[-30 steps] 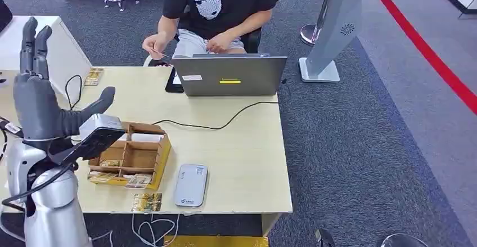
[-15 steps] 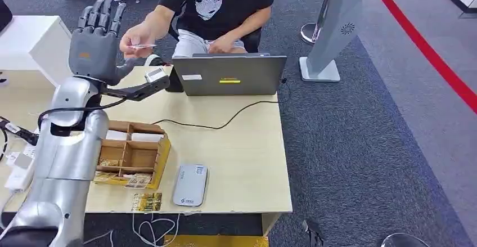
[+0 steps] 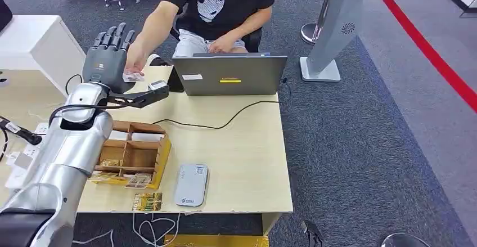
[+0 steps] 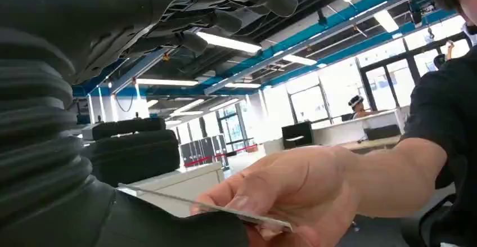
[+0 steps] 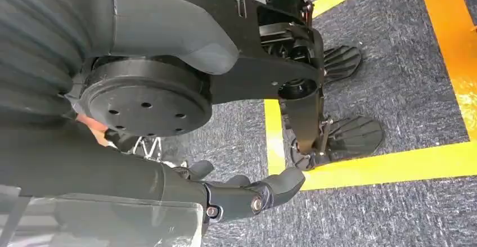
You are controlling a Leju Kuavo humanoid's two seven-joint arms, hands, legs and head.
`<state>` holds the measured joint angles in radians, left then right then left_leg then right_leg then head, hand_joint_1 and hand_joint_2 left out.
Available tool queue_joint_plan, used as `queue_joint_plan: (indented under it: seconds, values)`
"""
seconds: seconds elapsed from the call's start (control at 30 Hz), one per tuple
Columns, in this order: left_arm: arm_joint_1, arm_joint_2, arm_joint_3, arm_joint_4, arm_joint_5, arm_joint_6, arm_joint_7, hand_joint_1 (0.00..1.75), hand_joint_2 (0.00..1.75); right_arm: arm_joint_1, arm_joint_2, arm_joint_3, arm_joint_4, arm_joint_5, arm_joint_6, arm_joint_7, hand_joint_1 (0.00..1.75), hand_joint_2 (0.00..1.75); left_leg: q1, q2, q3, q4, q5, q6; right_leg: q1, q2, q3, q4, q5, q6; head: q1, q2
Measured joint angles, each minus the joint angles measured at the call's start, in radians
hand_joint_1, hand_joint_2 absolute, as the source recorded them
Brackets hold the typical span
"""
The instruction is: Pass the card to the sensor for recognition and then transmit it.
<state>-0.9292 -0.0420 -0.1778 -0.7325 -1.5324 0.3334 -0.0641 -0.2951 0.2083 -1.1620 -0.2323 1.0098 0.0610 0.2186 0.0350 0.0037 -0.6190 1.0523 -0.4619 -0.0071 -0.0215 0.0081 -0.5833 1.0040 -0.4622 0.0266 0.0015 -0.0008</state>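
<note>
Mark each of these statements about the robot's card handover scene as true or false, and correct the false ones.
1. The person's hand holds the card at the robot's left hand. True.
2. The laptop lies shut flat on the table. False: it stands open, its lid facing the robot.
3. The grey card reader lies near the table's front edge, beside the compartment box. True.
4. The robot's right hand is raised over the table. False: it hangs low, above the carpet with yellow lines.
5. The box holds no cards. False: cards lie in its front compartments.
</note>
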Motion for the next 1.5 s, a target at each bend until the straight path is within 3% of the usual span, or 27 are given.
queue_joint_plan:
  seconds: [0.63, 0.67, 0.7, 1.5]
  values:
    - [-0.011, -0.005, -0.017, 0.056, 0.0, 0.021, -0.009, 0.0, 1.75, -0.006, 0.001, -0.002, 0.0, -0.003, -0.019, 0.0, 0.0, 1.75, -0.001, -0.001, 0.0, 0.0, 0.0, 0.0, -0.001, -0.001, 0.0, 0.0, 0.0, 0.0, 0.0, 0.0]
    - [-0.011, -0.007, -0.018, 0.057, 0.0, 0.023, -0.009, 0.42, 1.75, -0.009, 0.001, -0.002, 0.0, 0.001, -0.018, 0.002, 0.0, 1.75, -0.001, -0.001, 0.0, 0.0, 0.0, 0.0, -0.001, -0.001, 0.0, 0.0, 0.0, 0.0, 0.0, 0.0]
    - [-0.011, -0.009, -0.019, 0.057, 0.0, 0.024, -0.009, 1.75, 1.75, -0.012, 0.001, -0.002, 0.0, 0.005, -0.018, 0.003, 0.0, 1.75, -0.001, -0.001, 0.0, 0.0, 0.0, 0.0, -0.001, -0.001, 0.0, 0.0, 0.0, 0.0, 0.0, 0.0]
    - [0.003, -0.028, -0.022, 0.056, 0.0, 0.044, -0.064, 1.75, 1.75, -0.007, 0.003, -0.002, 0.003, 0.032, 0.004, 0.003, 0.0, 1.75, -0.001, -0.001, 0.0, 0.0, 0.0, 0.0, -0.001, -0.001, 0.0, 0.0, 0.0, 0.0, 0.0, 0.0]
